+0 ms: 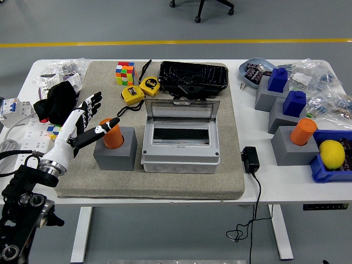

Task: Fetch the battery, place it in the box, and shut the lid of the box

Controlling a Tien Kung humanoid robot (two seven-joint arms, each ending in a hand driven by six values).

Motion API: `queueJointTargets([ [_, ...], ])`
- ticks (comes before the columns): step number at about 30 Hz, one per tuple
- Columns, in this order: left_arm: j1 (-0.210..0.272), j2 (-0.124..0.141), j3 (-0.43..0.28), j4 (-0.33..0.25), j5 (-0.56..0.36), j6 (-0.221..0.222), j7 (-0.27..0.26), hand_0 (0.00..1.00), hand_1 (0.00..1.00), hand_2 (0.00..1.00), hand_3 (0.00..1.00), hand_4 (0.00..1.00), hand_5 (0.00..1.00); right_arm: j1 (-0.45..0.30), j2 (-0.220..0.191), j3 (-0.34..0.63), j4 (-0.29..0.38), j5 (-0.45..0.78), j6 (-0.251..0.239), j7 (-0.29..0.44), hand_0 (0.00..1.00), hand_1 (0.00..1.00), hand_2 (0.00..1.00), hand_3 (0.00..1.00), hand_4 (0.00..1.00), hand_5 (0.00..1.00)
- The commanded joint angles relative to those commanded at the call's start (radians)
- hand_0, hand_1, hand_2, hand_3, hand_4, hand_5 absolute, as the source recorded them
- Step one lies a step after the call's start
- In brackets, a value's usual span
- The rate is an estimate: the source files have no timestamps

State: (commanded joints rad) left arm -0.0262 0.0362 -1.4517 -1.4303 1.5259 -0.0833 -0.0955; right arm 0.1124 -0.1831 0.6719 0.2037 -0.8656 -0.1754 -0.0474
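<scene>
The left hand [88, 118] has its fingers spread wide and holds nothing. Its thumb touches the orange battery [113, 133], standing in a grey block [115, 155] beside the open box [180, 137].

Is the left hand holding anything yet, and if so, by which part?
Nothing is held. The left hand is open, fingers spread, its thumb just at the side of the orange battery, which stands in its grey holder.
</scene>
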Motion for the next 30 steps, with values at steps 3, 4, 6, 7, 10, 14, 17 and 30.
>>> queueJointTargets([
  [3, -0.001, -0.001, 0.003, 0.002, -0.015, 0.001, -0.002, 0.998, 0.998, 0.998, 0.998, 0.998, 0.192, 0.000, 0.000, 0.000, 0.000, 0.000, 0.000, 0.000, 0.758, 0.704, 0.719, 0.764, 0.998, 0.998],
  [4, -0.002, -0.002, 0.007, 0.004, -0.029, 0.002, -0.003, 0.998, 0.998, 0.998, 0.998, 0.998, 0.192, 0.000, 0.000, -0.001, 0.000, 0.000, 0.000, 0.000, 0.758, 0.704, 0.719, 0.764, 0.998, 0.998],
  [6, -0.006, -0.005, 0.014, 0.007, -0.058, 0.002, -0.004, 0.998, 0.998, 0.998, 0.998, 0.998, 0.192, 0.000, 0.001, -0.002, 0.000, 0.001, 0.000, -0.001, 0.758, 0.704, 0.719, 0.764, 0.998, 0.998],
  [7, -0.007, -0.006, 0.016, 0.009, -0.067, 0.002, -0.005, 0.954, 0.998, 0.998, 0.998, 0.998, 0.138, 0.000, 0.001, -0.003, 0.000, 0.001, 0.000, -0.001, 0.758, 0.703, 0.719, 0.763, 0.998, 0.998],
  [10, -0.015, -0.012, 0.027, 0.029, -0.130, 0.000, -0.003, 0.954, 0.998, 0.998, 0.998, 0.998, 0.138, 0.001, 0.002, -0.003, 0.001, -0.001, 0.001, -0.002, 0.758, 0.703, 0.719, 0.763, 0.998, 0.998],
  [14, -0.021, -0.018, 0.033, 0.046, -0.170, 0.007, -0.003, 0.921, 0.998, 0.998, 0.988, 0.998, 0.111, 0.004, 0.001, 0.000, 0.002, -0.002, 0.001, -0.002, 0.758, 0.703, 0.719, 0.763, 0.998, 0.998],
  [17, -0.027, -0.020, 0.035, 0.058, -0.189, 0.014, -0.005, 0.921, 0.998, 0.998, 0.988, 0.998, 0.111, 0.004, 0.000, -0.004, 0.001, 0.001, 0.000, -0.001, 0.758, 0.703, 0.719, 0.763, 0.998, 0.998],
  [30, -0.031, -0.025, 0.066, 0.096, -0.270, 0.043, -0.010, 0.839, 0.923, 0.836, 0.787, 0.998, 0.071, 0.004, -0.002, -0.010, 0.002, 0.004, 0.002, 0.000, 0.759, 0.703, 0.718, 0.762, 0.998, 0.998],
])
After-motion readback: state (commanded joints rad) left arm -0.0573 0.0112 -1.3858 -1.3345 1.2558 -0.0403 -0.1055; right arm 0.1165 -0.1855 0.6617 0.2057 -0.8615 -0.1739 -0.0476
